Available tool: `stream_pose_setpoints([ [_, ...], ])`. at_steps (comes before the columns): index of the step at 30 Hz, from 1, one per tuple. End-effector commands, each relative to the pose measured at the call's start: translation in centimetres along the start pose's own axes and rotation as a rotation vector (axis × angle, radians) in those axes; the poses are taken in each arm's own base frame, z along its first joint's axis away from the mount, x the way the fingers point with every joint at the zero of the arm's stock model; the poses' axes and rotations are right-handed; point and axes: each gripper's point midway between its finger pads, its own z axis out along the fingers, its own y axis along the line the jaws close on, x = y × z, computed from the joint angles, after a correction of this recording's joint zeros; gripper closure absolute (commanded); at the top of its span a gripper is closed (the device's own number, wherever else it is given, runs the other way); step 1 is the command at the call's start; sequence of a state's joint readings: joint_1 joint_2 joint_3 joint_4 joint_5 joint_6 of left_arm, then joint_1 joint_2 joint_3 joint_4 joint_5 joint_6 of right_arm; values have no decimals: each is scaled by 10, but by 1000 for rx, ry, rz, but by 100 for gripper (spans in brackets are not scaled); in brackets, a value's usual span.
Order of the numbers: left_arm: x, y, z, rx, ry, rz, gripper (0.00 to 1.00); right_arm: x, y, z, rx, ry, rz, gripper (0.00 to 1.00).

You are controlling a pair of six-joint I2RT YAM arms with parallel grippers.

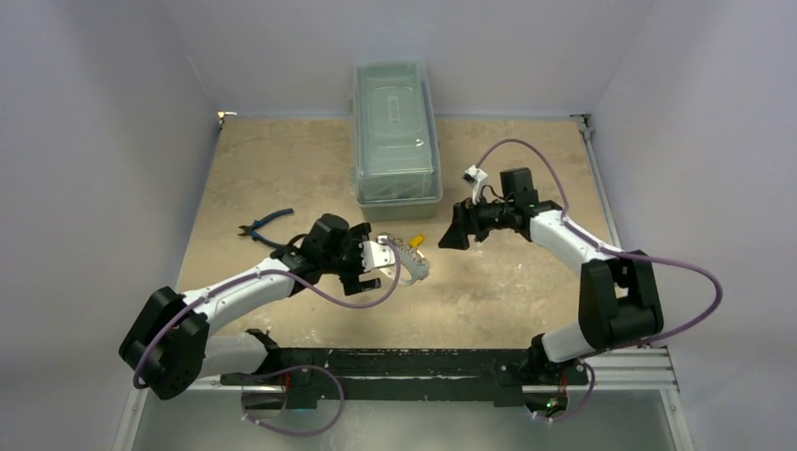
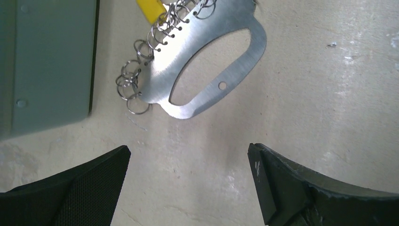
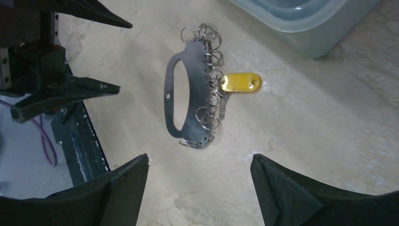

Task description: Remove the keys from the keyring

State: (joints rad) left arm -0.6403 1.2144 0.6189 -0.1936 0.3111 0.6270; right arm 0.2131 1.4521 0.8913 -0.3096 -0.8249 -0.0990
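The keyring (image 1: 414, 259) is a flat silvery plate with an oval cut-out, lying on the table between both arms. In the left wrist view the keyring (image 2: 188, 42) carries several small wire rings along one edge. The key with the yellow head (image 3: 241, 82) hangs off that edge, its small silvery blade beside the keyring (image 3: 195, 94); the yellow head also shows from above (image 1: 415, 240) and in the left wrist view (image 2: 150, 9). I cannot make out other keys. My left gripper (image 2: 188, 155) is open and empty just short of the keyring (image 1: 383, 263). My right gripper (image 3: 200, 162) is open, empty, and apart from it (image 1: 451, 231).
A clear lidded plastic container (image 1: 397, 132) stands at the back centre, close behind the keyring; its wall shows in both wrist views (image 2: 47, 61) (image 3: 301, 19). Blue-handled pliers (image 1: 263, 225) lie behind my left arm. My left gripper's fingers (image 3: 70, 89) appear in the right wrist view.
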Motion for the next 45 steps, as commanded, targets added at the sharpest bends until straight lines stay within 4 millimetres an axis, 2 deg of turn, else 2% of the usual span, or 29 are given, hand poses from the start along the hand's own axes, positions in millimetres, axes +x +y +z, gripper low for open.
stream_pose_setpoints([
  [1, -30, 16, 15, -71, -140, 163, 3, -8, 13, 27, -78, -32, 39, 18],
  [9, -25, 6, 37, -46, -146, 263, 16, 6, 9, 71, -104, -5, 105, 31],
  [18, -19, -16, 59, 24, -140, 340, 37, 35, 0, 101, -115, 81, 130, 34],
  [22, -25, -12, 64, 18, -145, 318, 40, 47, 20, 101, -195, 120, 126, 39],
  [25, -30, -12, 62, 25, -152, 307, 42, 58, 39, 91, -250, 135, 108, 45],
  [27, -43, -7, 55, 11, -173, 246, 43, 70, 50, 84, -274, 148, 109, 46],
  [30, -57, 6, 38, -24, -200, 42, 43, 83, 66, 75, -325, 157, 90, 46],
  [33, -55, 25, 12, -63, -218, -232, 41, 85, 79, 68, -379, 144, 65, 47],
  [35, -52, 32, -6, -83, -226, -391, 39, 81, 87, 63, -406, 125, 26, 47],
  [36, -45, 29, -16, -80, -207, -471, 39, 80, 90, 59, -416, 119, 14, 47],
  [39, -43, 22, -30, -55, -204, -618, 35, 70, 92, 53, -389, 96, -20, 42],
  [42, -48, 13, -30, 5, -230, -747, 33, 50, 78, 48, -276, 27, -42, 38],
  [45, -46, 8, -21, 29, -273, -825, 29, 30, 70, 46, -187, -50, -42, 38],
])
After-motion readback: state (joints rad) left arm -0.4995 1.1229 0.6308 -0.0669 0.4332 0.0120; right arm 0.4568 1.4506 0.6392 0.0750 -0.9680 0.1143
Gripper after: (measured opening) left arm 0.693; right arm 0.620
